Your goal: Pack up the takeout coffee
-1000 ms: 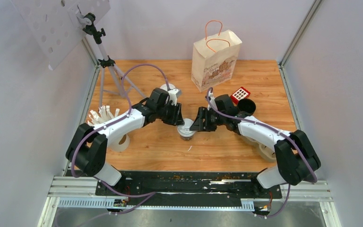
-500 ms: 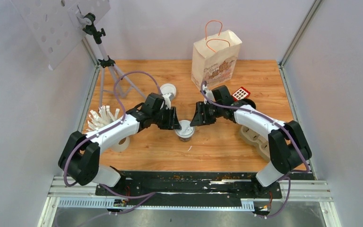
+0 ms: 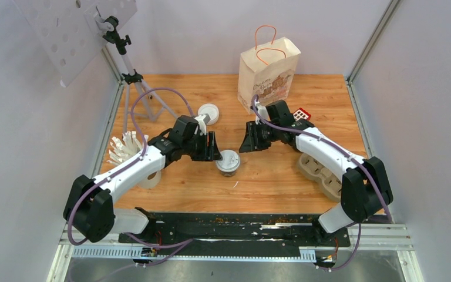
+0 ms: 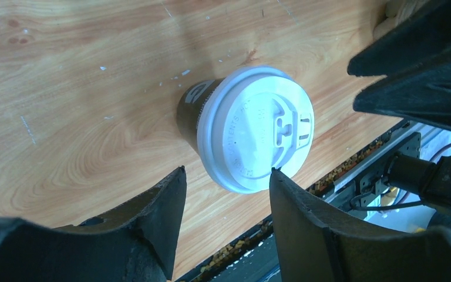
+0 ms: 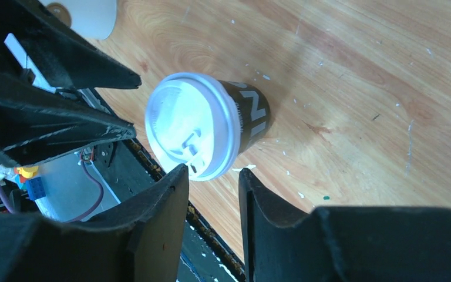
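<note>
While both arms reach in toward the middle of the wooden surface (image 3: 270,188), you have one takeout coffee cup (image 3: 229,163) standing upright on it between them, its white sip lid (image 4: 252,135) on and the dark printed side showing below.

From overhead, the left end effector (image 3: 216,147) hangs just beside the cup. The cup lies at about 4 o'clock from it, close but apart. Its jaws stand well apart and hold nothing. In the left wrist view the lid sits at 12 o'clock from the gap between the two black fingers (image 4: 152,217), outside the gap. One fingertip overlaps the lid's rim in that view, and you cannot tell from there whether it touches.

The right end effector (image 3: 245,143) is also near, with the cup at about 7 o'clock from it. Its jaws leave a narrower gap than the left's, and nothing sits in it. In the right wrist view the lid lies at about 11 o'clock from its fingers (image 5: 152,223), beyond the tips and not between them.

A paper bag (image 3: 268,73) with orange handles stands upright at about 1 o'clock from the cup, well apart, against the back wall. A pale moulded cup carrier (image 3: 320,173) lies at 3 o'clock, partly under the right arm. A white round top (image 3: 209,111) sits at 11 o'clock; you cannot tell whether it is a lidded cup or a loose lid.
</note>
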You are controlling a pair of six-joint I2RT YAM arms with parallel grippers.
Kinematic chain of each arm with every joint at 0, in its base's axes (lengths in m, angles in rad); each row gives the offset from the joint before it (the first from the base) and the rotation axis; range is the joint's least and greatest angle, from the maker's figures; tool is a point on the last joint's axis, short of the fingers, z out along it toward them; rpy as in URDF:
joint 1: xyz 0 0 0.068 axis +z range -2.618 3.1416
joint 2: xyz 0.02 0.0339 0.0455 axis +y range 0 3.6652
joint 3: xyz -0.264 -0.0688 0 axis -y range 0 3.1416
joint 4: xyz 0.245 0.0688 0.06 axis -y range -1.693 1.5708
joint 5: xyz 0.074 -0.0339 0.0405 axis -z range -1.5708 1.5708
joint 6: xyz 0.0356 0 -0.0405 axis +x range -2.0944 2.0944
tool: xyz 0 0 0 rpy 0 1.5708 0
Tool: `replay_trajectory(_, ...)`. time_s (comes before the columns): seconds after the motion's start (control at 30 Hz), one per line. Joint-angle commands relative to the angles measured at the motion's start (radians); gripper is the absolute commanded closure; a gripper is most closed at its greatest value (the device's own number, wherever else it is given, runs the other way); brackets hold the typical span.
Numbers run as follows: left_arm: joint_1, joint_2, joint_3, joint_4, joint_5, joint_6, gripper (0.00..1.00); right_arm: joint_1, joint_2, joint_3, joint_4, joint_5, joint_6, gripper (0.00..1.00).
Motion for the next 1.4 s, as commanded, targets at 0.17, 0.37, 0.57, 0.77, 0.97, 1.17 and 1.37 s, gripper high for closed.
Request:
replay_trajectory(0.17,0.043,-0.011,0.011,0.024,0.030,0.045,0.46,0.066,-0.026,0.080,-0.045,0.058,0.016,0.64)
replay_trajectory(0.37,0.084,-0.020,-0.046,0.104,0.091,0.017,0.49,0.117,0.015,0.120,-0.006,0.031,0.012,0.72)
replay_trajectory(0.57,0.097,-0.019,-0.082,0.177,0.153,0.001,0.49,0.130,0.077,0.120,0.058,-0.005,0.035,0.76)
replay_trajectory(0.77,0.100,-0.008,-0.106,0.196,0.161,0.004,0.50,0.143,0.123,0.118,0.081,-0.011,0.041,0.77)
replay_trajectory(0.97,0.108,0.008,-0.133,0.223,0.172,-0.003,0.54,0.143,0.135,0.086,0.098,-0.002,0.031,0.79)
replay_trajectory(1.17,0.118,0.021,-0.147,0.234,0.174,0.001,0.61,0.143,0.143,0.028,0.135,-0.005,0.036,0.79)
replay_trajectory(1.37,0.122,0.029,-0.154,0.198,0.148,0.026,0.66,0.143,0.143,-0.016,0.151,0.007,0.031,0.79)
